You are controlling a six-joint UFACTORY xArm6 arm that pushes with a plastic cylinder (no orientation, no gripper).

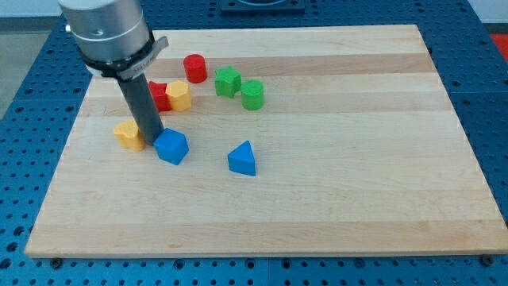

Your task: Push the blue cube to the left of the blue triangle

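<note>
My tip (152,144) is pressing against the blue cube's (171,147) left side; it's a bare rod, no fingers to open. The cube is sitting left of the blue triangle (243,159), near it, so little is remaining.

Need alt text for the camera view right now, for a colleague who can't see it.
My tip sits against the blue cube's left side, with the blue triangle apart to its right on the wooden board. Yellow, red and green blocks cluster above.
</note>
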